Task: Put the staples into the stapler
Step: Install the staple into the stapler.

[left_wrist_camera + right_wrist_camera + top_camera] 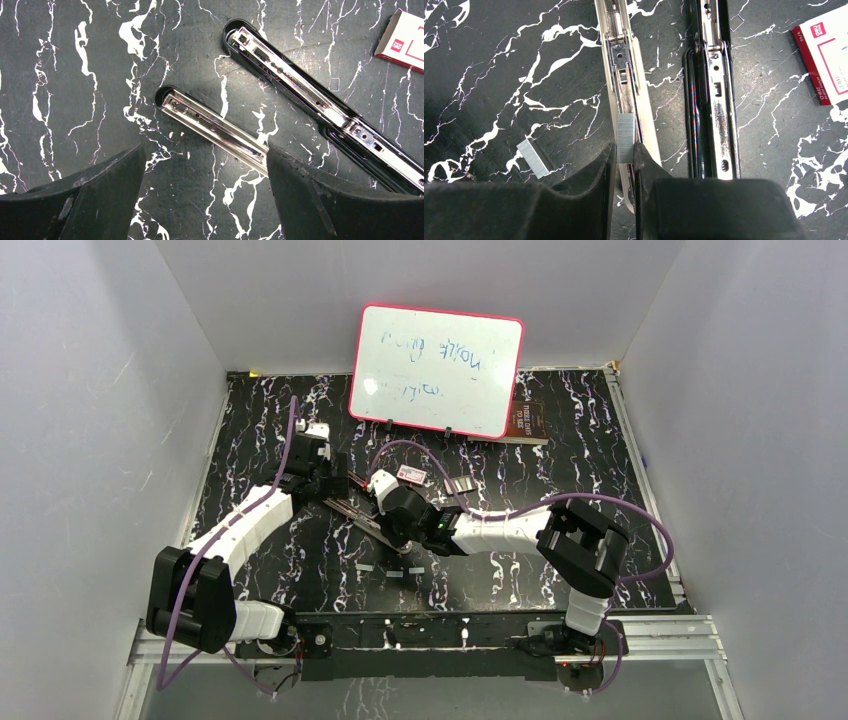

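A cream stapler and a black one lie opened flat on the marbled table, side by side. In the right wrist view the cream one's shiny rail (623, 65) runs up the middle, with the black stapler (714, 100) to its right. My right gripper (625, 152) is shut on a short grey strip of staples (625, 131), held right over the rail. A second strip of staples (533, 158) lies loose to the left. My left gripper (205, 149) stands open low over the table; its right finger (300, 180) overlaps the rail (215, 130), nothing between the fingers.
A small white box with a red label (824, 55) (410, 474) lies right of the staplers. A whiteboard (437, 370) stands propped at the back with a brown book (527, 420) behind it. Small grey strips (380, 570) lie nearer the arm bases. Grey walls enclose the table.
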`<state>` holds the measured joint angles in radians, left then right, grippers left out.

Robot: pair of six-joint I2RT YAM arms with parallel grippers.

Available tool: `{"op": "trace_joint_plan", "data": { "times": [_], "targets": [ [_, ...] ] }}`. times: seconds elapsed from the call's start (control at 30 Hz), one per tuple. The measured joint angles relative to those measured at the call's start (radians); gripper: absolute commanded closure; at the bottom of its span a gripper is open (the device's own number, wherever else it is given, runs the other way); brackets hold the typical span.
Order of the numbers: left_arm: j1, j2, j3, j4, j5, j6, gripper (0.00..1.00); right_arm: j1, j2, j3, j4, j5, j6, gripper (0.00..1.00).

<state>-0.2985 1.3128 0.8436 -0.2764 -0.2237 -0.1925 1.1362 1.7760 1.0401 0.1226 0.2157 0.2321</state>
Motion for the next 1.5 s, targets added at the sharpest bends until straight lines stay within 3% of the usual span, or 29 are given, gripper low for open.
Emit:
{"op": "trace_joint_plan", "data": {
  "times": [1.5],
  "targets": [
    [-0.003, 0.0, -0.002, 0.0, 0.0, 0.007, 0.11, 0.0, 0.002, 0.007, -0.003, 0.021, -0.018, 1.0]
  ]
}}
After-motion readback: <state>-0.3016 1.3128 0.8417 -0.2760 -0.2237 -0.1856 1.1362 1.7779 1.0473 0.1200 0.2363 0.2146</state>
